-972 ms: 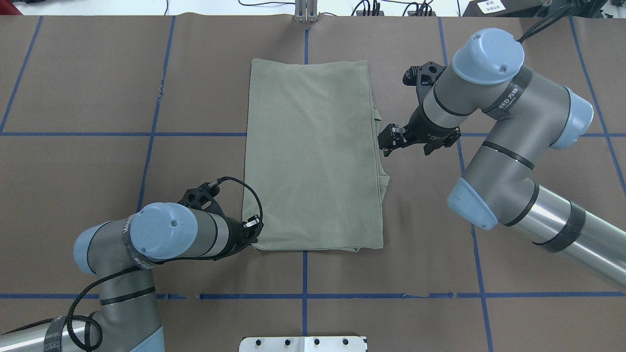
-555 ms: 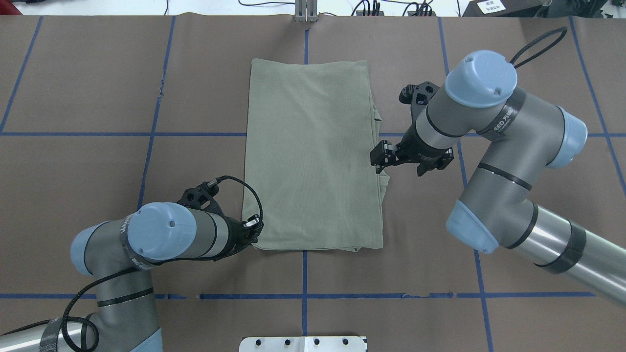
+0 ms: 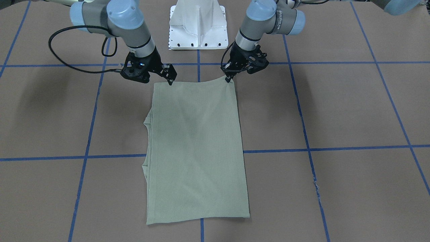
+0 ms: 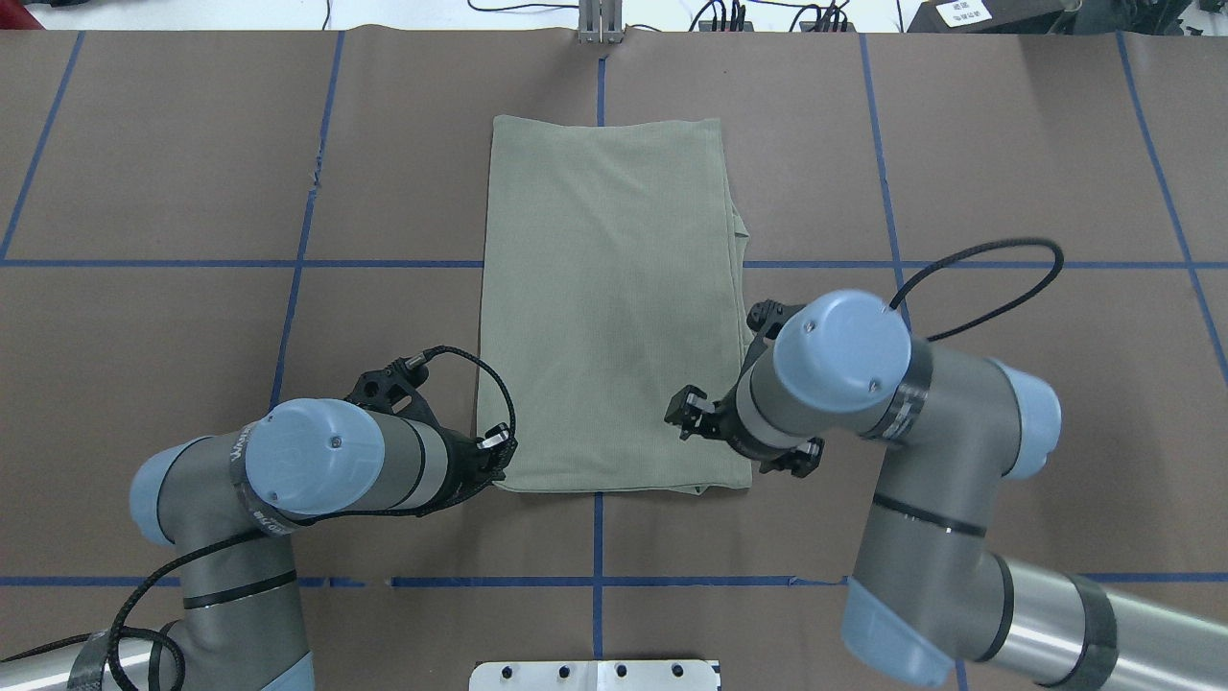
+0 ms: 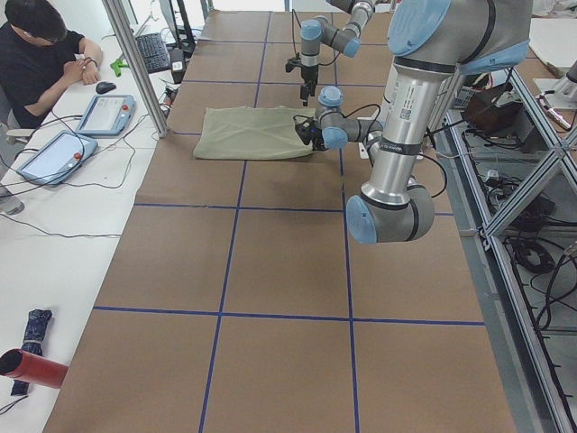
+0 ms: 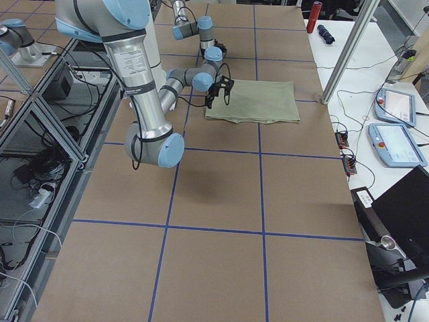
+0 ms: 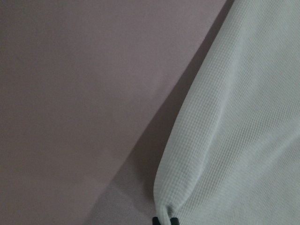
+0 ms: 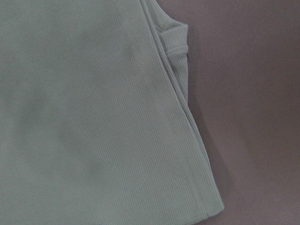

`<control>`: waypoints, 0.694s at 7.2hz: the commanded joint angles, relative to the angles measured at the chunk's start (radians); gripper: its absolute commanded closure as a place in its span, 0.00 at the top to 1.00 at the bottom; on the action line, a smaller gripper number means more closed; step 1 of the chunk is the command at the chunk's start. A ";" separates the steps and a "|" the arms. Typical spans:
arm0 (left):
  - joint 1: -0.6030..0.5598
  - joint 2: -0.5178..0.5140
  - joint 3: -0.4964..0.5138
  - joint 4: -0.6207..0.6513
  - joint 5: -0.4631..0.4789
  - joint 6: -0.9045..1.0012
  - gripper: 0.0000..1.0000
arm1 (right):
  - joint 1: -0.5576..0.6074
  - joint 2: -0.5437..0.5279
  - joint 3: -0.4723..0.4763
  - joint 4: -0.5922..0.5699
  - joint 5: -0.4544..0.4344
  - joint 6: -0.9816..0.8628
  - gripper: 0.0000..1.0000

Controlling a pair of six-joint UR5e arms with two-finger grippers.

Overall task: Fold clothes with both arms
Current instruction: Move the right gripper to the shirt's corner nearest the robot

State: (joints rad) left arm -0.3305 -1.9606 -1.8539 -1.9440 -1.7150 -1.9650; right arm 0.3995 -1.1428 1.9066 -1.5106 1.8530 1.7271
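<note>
The sage-green shirt (image 4: 614, 307) lies folded into a long rectangle in the middle of the brown table, with layered edges sticking out on its right side (image 8: 176, 61). My left gripper (image 4: 497, 453) is shut on the shirt's near left corner. In the front view (image 3: 230, 76) it lifts that corner slightly, and the left wrist view shows the pinched cloth (image 7: 243, 117). My right gripper (image 4: 687, 415) hovers open just above the shirt's near right corner (image 3: 169, 76), holding nothing. The shirt's neck and logo are hidden.
The white pedestal base (image 3: 198, 23) stands at the robot's side of the table. Blue tape lines cross the brown surface. An operator (image 5: 41, 45) sits at a side desk with tablets (image 5: 104, 113). A metal bracket (image 4: 600, 24) stands at the far edge.
My right arm has swung along the shirt's right edge from its middle toward the robot, ending over the near right corner. The left arm and the shirt have stayed put.
</note>
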 commanded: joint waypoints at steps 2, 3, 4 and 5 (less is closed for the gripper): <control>0.004 0.000 -0.001 0.000 0.000 0.000 0.00 | -0.145 0.000 -0.023 -0.040 -0.219 0.257 1.00; 0.004 0.000 -0.001 0.000 0.002 0.000 0.00 | -0.133 0.000 -0.024 -0.040 -0.219 0.326 1.00; 0.004 -0.001 -0.001 0.000 0.002 0.000 0.00 | -0.131 0.000 -0.035 -0.040 -0.219 0.379 1.00; 0.004 0.000 -0.001 0.000 0.002 0.000 0.00 | -0.133 0.006 -0.061 -0.040 -0.219 0.381 1.00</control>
State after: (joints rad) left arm -0.3269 -1.9609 -1.8546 -1.9436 -1.7136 -1.9650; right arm 0.2672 -1.1413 1.8696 -1.5501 1.6357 2.0766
